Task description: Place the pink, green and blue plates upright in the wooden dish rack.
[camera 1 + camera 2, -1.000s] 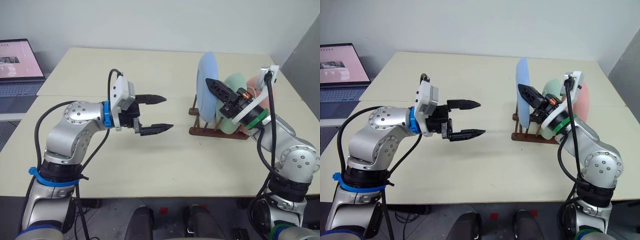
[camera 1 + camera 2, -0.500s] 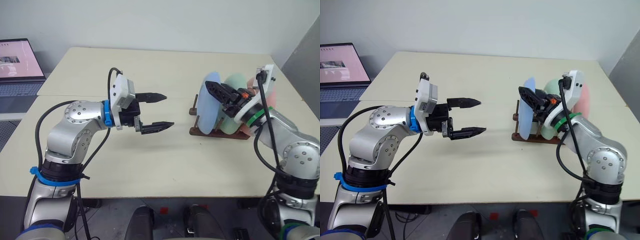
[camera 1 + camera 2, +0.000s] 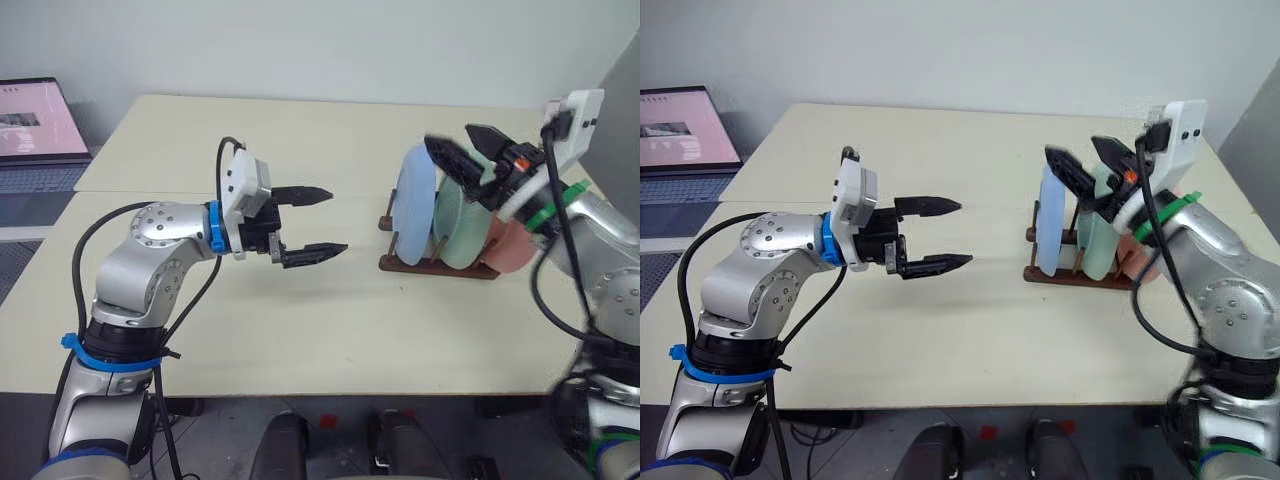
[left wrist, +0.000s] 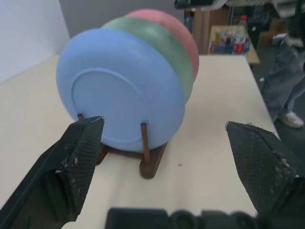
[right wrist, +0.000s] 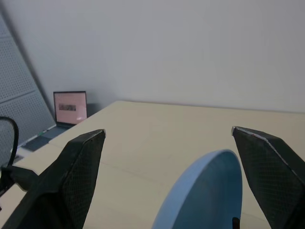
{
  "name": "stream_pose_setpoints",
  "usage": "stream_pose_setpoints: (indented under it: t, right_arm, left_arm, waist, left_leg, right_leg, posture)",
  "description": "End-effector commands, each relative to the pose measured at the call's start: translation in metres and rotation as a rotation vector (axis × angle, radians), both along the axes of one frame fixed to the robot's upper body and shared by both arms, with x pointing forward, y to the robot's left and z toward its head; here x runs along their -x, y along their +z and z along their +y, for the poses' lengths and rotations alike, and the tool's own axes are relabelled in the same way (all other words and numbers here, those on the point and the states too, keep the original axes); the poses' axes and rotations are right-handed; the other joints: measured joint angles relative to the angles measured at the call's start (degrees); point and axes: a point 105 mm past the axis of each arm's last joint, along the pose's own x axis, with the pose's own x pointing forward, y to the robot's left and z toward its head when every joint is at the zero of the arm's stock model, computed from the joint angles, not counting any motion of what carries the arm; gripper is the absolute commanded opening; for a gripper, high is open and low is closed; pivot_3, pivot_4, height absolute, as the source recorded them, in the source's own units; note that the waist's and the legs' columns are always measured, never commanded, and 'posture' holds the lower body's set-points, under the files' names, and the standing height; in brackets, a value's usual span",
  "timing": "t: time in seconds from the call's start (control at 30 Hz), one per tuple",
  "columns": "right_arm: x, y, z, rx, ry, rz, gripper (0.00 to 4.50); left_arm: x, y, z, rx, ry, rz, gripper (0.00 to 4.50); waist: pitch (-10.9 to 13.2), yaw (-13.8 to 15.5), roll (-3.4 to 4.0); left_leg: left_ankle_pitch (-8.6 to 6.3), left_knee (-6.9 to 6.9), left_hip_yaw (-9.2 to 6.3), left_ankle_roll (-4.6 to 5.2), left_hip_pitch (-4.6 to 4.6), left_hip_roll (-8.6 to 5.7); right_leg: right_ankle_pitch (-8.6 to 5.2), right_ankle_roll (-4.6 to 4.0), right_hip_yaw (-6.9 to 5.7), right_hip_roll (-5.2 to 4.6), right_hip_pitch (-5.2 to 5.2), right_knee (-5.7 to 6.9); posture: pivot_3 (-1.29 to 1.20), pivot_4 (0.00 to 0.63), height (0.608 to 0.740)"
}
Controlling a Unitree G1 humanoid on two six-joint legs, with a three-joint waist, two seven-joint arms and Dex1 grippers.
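Observation:
The dark wooden dish rack (image 3: 400, 262) stands at the right of the table. Three plates stand upright in it: the blue plate (image 3: 413, 205) in front, the green plate (image 3: 458, 225) behind it, the pink plate (image 3: 508, 245) last. In the left wrist view the blue plate (image 4: 119, 90), green plate (image 4: 167, 57) and pink plate (image 4: 178, 33) line up in the rack (image 4: 152, 160). My right gripper (image 3: 463, 150) hovers open just above the plates' top edges, holding nothing. My left gripper (image 3: 322, 221) is open at mid-table, left of the rack, pointing toward it.
An open laptop (image 3: 35, 135) sits at the far left on an adjoining surface. The beige table (image 3: 270, 330) has bare room between the left gripper and the rack. Shelves and a person's legs (image 4: 286, 90) show beyond the table.
My right gripper opened, let go of the blue plate, which now stands in the rack, and rose above the plates. The left gripper barely shifted.

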Motion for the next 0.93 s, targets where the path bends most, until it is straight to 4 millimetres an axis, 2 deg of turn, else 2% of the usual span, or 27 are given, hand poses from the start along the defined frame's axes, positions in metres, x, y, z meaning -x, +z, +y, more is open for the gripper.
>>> stream_pose_setpoints:
  t: [0.03, 0.13, 0.3, 0.5, 0.6, 0.73, 0.93]
  right_arm:
    - [0.024, 0.037, -0.038, 0.261, 0.015, -0.129, 4.44]
    - [0.032, 0.026, -0.054, 0.399, 0.055, -0.072, 4.44]
    - [0.038, 0.013, -0.053, 0.435, 0.138, -0.025, 4.44]
    - [0.052, -0.011, -0.08, 0.567, 0.151, 0.149, 4.44]
    - [0.059, -0.031, -0.1, 0.669, 0.143, 0.255, 4.44]
    - [0.064, -0.039, -0.113, 0.685, 0.125, 0.291, 4.44]
    - [0.068, -0.045, -0.121, 0.683, 0.116, 0.307, 4.44]
  left_arm:
    - [-0.002, -0.001, 0.039, -0.143, 0.187, -0.069, 4.5]
    - [0.008, -0.008, 0.051, -0.174, 0.223, -0.039, 4.5]
    - [0.014, -0.013, 0.063, -0.164, 0.279, -0.002, 4.5]
    - [0.022, -0.024, 0.073, -0.201, 0.295, 0.044, 4.5]
    - [0.025, -0.034, 0.078, -0.25, 0.295, 0.057, 4.5]
    - [0.025, -0.035, 0.079, -0.249, 0.294, 0.06, 4.5]
    - [0.021, -0.031, 0.072, -0.219, 0.256, 0.042, 4.5]
  waist:
    - [0.0, 0.0, 0.02]
    - [-0.2, -0.1, -0.31]
    - [-0.2, -0.3, -0.26]
    - [-0.2, -0.1, -0.26]
    - [-0.2, 0.0, -0.26]
    - [-0.2, -0.1, -0.26]
    - [-0.2, -0.1, -0.26]
  left_leg:
    - [-0.09, -0.07, 0.14, 0.14, 0.09, -0.08]
    - [-0.12, -0.32, 0.22, 0.18, 0.21, 0.02]
    - [-0.11, -0.45, 0.2, 0.17, 0.36, 0.08]
    - [-0.11, -0.51, 0.21, 0.17, 0.45, 0.09]
    - [-0.11, -0.51, 0.23, 0.17, 0.44, 0.07]
    - [-0.11, -0.48, 0.45, 0.16, 0.47, 0.04]
    - [-0.1, -0.48, 0.68, 0.16, 0.58, 0.03]
  right_leg:
    - [0.0, -0.03, 0.05, -0.07, 0.01, 0.0]
    - [-0.14, 0.12, -0.07, 0.03, 0.08, -0.12]
    - [-0.22, 0.09, 0.02, 0.07, 0.03, 0.01]
    - [-0.39, -0.19, 0.01, 0.03, 0.1, 0.0]
    - [-0.39, -0.13, 0.0, -0.09, 0.12, -0.01]
    - [-0.41, -0.13, 0.01, -0.17, 0.14, -0.01]
    - [-0.4, -0.12, 0.0, -0.15, 0.19, 0.03]
  posture:
    - [0.0, 0.15, 0.74]
    - [0.0, 0.15, 0.74]
    - [0.0, 0.15, 0.74]
    - [0.0, 0.15, 0.74]
    - [0.0, 0.15, 0.74]
    - [0.0, 0.15, 0.74]
    - [0.0, 0.15, 0.74]
